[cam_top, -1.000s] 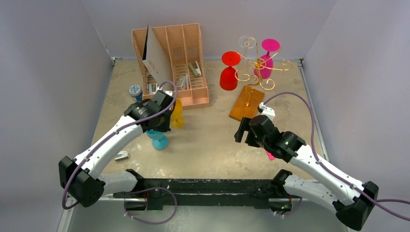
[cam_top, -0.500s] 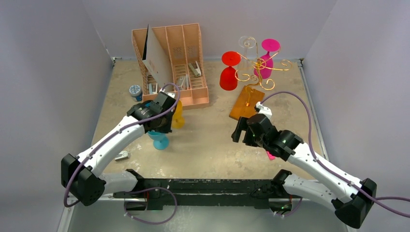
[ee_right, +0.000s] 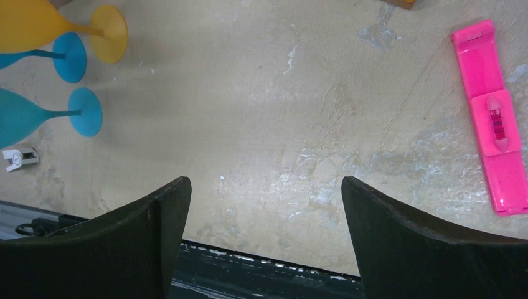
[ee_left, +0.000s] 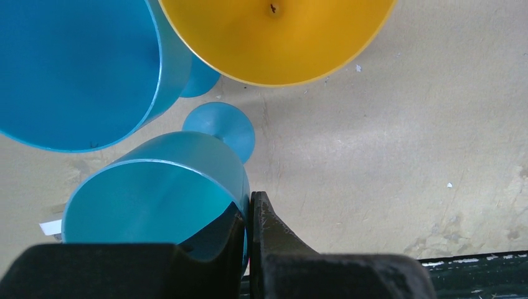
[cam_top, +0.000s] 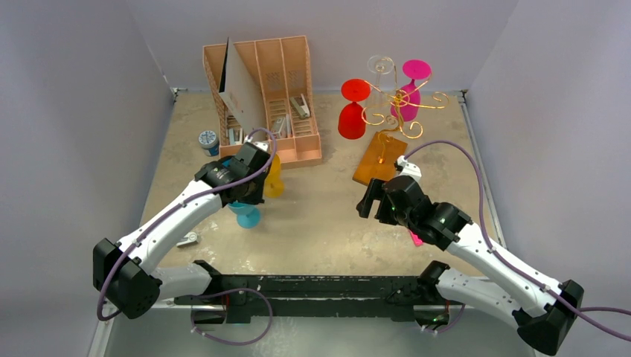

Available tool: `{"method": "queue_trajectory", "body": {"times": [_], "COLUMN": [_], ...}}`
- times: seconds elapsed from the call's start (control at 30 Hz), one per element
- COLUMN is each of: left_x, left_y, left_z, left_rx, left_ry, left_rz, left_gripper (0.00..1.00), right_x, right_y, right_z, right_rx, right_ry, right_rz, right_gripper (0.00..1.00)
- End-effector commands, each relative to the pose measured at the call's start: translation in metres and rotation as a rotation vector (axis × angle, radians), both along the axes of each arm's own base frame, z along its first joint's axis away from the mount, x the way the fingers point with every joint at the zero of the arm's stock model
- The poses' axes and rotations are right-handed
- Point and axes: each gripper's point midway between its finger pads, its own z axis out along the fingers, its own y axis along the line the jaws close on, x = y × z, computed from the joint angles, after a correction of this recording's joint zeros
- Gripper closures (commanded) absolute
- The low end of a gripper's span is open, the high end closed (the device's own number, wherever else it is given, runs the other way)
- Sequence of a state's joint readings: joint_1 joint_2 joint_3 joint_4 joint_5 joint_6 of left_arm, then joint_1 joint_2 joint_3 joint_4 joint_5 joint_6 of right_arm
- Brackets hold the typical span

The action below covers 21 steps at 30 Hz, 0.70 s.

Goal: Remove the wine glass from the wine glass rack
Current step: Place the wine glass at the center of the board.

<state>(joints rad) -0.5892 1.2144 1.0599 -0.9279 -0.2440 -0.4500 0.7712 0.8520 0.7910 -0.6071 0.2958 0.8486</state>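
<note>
A wine glass rack (cam_top: 379, 160) of gold wire on a wooden base stands at the table's (ee_right: 280, 124) back right. A red glass (cam_top: 352, 111), a clear glass (cam_top: 382, 68) and a magenta glass (cam_top: 409, 93) hang on it. Well apart, left of centre, a teal wine glass (ee_left: 155, 193) is upright, its rim pinched in the left gripper's (ee_left: 249, 243) closed fingers. The right gripper (ee_right: 264, 187) hovers with its jaws wide apart, holding nothing.

Teal glass (ee_left: 155, 193), gold rack (cam_top: 379, 158), red glass (cam_top: 351, 119)
</note>
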Motion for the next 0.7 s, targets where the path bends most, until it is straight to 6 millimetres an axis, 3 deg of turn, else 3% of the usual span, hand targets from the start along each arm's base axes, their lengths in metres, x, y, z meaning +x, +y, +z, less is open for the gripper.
{"method": "queue_trajectory", "body": {"times": [0.0, 0.27, 0.33, 0.5, 0.6, 0.67], "left_x": [0.002, 0.001, 0.001, -0.002, 0.0, 0.001], "left_y": [0.012, -0.001, 0.002, 0.002, 0.002, 0.001], "left_z": [-0.002, -0.004, -0.003, 0.006, 0.023, 0.036], "left_rx": [0.053, 0.001, 0.012, 0.004, -0.015, -0.038], "left_ry": [-0.023, 0.0, 0.008, 0.015, -0.021, -0.054], "left_rz": [0.023, -0.004, 0.007, 0.017, 0.027, 0.028], "left_gripper": [1.0, 1.0, 0.82, 0.6, 0.44, 0.41], "right_x": [0.006, 0.006, 0.006, 0.007, 0.007, 0.006], "right_y": [0.003, 0.003, 0.003, 0.002, 0.002, 0.003], "right_z": [0.014, 0.014, 0.015, 0.018, 0.022, 0.023], "right_rx": [0.023, 0.026, 0.024, 0.022, 0.019, 0.018], "right_ry": [-0.038, -0.035, -0.039, -0.047, -0.05, -0.046], "right_rz": [-0.002, -0.006, -0.005, -0.005, 0.001, 0.009], "right_gripper": [0.08, 0.08, 0.08, 0.08, 0.08, 0.08]}}
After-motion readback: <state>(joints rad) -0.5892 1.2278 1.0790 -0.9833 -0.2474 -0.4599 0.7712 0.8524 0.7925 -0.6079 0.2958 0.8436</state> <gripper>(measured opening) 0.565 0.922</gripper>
